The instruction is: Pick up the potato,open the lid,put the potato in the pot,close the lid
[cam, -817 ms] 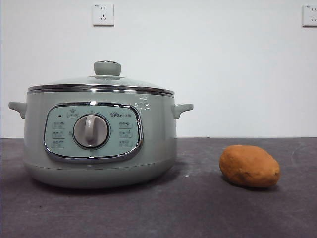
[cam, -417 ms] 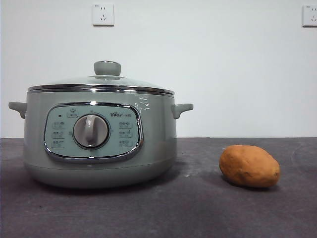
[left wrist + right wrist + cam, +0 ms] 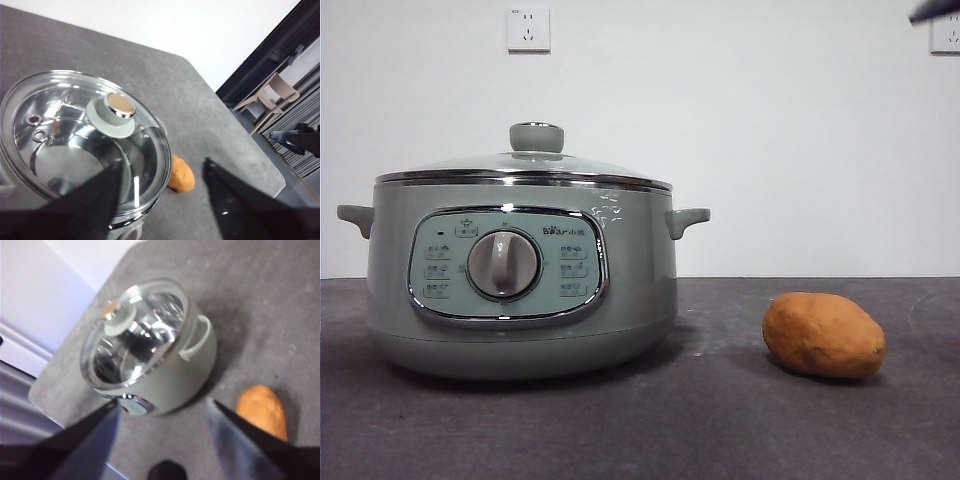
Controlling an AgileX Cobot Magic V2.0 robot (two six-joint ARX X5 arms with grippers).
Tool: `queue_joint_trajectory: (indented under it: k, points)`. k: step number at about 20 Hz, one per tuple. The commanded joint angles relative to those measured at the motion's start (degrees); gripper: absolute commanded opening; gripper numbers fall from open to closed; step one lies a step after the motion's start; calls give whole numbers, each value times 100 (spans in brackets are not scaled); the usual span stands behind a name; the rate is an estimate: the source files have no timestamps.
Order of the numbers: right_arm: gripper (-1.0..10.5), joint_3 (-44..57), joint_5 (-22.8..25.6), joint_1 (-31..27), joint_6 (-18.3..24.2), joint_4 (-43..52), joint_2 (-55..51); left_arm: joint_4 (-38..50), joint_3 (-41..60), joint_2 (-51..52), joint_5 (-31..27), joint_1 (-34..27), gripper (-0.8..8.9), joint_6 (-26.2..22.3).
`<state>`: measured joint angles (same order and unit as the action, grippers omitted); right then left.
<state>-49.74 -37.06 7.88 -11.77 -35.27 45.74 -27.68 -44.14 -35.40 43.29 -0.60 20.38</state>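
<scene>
The sage-green pot [image 3: 520,290] stands on the dark table at the left, and the glass lid [image 3: 525,165] with its green knob sits closed on it. The orange-brown potato [image 3: 824,335] lies on the table to the right of the pot, apart from it. My left gripper [image 3: 162,165] is open and empty, high above the lid [image 3: 110,112], with the potato [image 3: 181,175] beyond the pot. My right gripper [image 3: 162,405] is open and empty, high up to the right of the potato [image 3: 262,410]. A black arm tip [image 3: 935,10] shows at the top right corner.
The dark grey table [image 3: 720,420] runs along a white wall with two sockets [image 3: 528,30]. The other arm's gripper [image 3: 300,140] shows off the table's edge in the left wrist view, near a chair [image 3: 270,97].
A black arm tip has come into the front view at the top right corner. The pot, lid and potato have not moved.
</scene>
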Motion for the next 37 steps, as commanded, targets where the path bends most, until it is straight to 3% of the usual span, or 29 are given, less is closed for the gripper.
queue_joint_trajectory:
  k: [1,11,15,18,24,30,34,37]
  points:
    - [505,-22,76,28,225,-2,98,20,-22,-11,35,-4,416,-120]
    - [503,-129,1947,1137,479,-129,892,24,-22,-15,-293,216,408,-413]
    - [501,-293,3206,1967,645,-175,1829,79,-79,-17,-739,555,408,-446]
    - [501,-448,3709,2260,697,-166,2603,-50,-398,-52,-1390,863,408,-763]
    - [500,-505,3895,2291,831,170,3818,-704,-1386,-306,-2896,1449,408,-1617]
    - [496,-505,3893,2275,883,708,4520,-713,-1716,-614,-3171,1875,408,-1744]
    - [345,-505,3899,2190,883,916,4815,-713,-1716,-807,-3176,2100,408,-1744]
    - [93,-505,3897,2144,883,957,4815,-713,-1716,-911,-3281,2232,408,-1746]
